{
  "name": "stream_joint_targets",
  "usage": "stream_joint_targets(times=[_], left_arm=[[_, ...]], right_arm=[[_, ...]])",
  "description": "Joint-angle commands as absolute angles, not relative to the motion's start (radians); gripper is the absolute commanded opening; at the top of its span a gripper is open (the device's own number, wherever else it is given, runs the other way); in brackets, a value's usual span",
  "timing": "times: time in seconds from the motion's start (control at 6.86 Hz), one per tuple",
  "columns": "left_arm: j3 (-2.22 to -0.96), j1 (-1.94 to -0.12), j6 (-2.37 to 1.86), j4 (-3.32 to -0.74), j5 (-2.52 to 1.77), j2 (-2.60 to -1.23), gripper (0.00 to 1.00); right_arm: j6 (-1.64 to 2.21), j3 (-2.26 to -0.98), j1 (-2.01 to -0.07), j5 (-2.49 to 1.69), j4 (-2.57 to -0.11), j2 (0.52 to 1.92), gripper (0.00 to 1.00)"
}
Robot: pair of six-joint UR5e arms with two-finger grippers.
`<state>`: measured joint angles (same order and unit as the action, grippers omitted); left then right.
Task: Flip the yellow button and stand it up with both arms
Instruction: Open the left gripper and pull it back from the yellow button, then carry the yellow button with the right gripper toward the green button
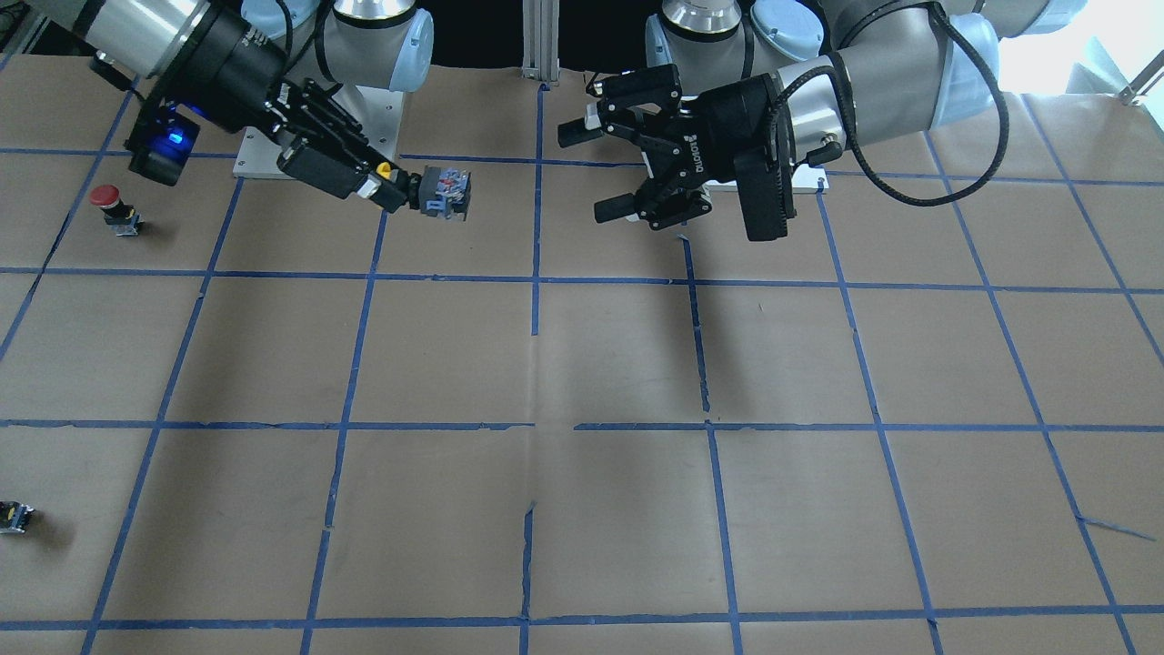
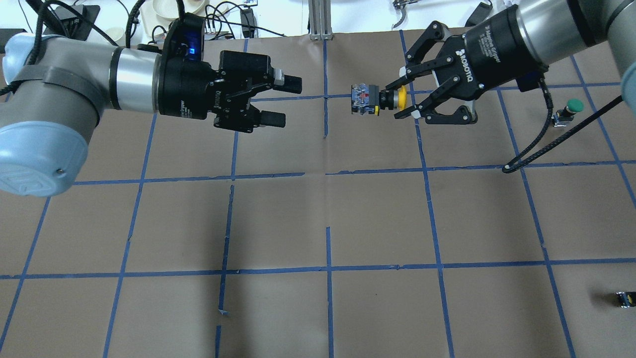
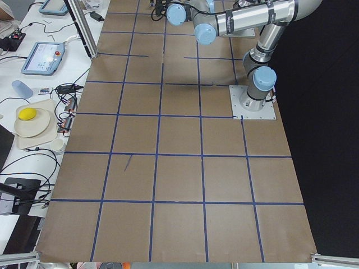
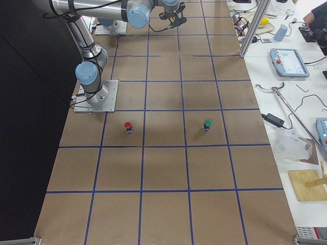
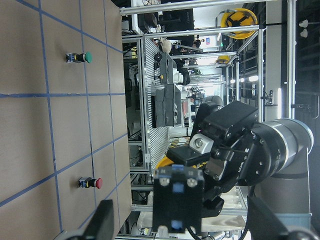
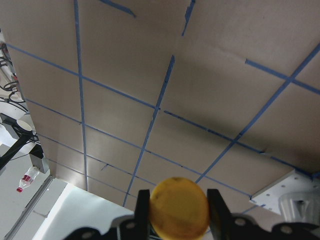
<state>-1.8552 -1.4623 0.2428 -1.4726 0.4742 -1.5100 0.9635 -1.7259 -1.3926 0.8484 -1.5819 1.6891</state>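
Observation:
My right gripper (image 2: 403, 97) is shut on the round yellow cap of the yellow button (image 2: 365, 94) and holds it level in the air above the table's far middle. Its black-and-grey body points toward my left gripper (image 2: 284, 102). That gripper is open and empty, facing the button across a short gap. In the front-facing view the button (image 1: 446, 193) sticks out from the right gripper (image 1: 393, 182), with the left gripper (image 1: 593, 173) apart from it. The left wrist view shows the button's body (image 5: 177, 200) between its spread fingers (image 5: 100, 225). The right wrist view shows the cap (image 6: 179, 207) clamped.
A red-capped button (image 1: 114, 209) stands on the robot's right side, and a green-capped button (image 2: 569, 110) stands further out on the same side. Brown paper with blue tape lines (image 2: 328, 268) covers the table.

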Motion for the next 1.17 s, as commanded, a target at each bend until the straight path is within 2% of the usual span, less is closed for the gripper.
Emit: stream_joint_targets(times=[0.0,0.29,0.73,0.88,1.02], left_arm=[[-1.789,-1.445,0.244,-1.451,0.858,-1.526,0.99],[-1.702,-1.460,0.242,-1.454,1.239,-1.546,0.99],[-1.580,-1.563,0.244,-1.468,1.661,-1.607,0.99],[-1.539,-1.589,0.242,-1.471,1.675,-1.635,0.99],[-1.555,-1.585,0.242,-1.470,1.616,-1.615,1.00]], right_arm=[[0.571,-1.750,-1.278,1.091,-1.569,1.680,0.12],[0.023,-1.837,-1.169,1.426,-1.597,1.669,0.12],[-0.355,-2.082,-1.073,1.641,-2.149,1.655,0.11],[-0.465,-2.133,-1.054,1.660,-2.295,1.619,0.11],[-0.553,-2.149,-1.010,1.660,-2.394,1.583,0.11]])
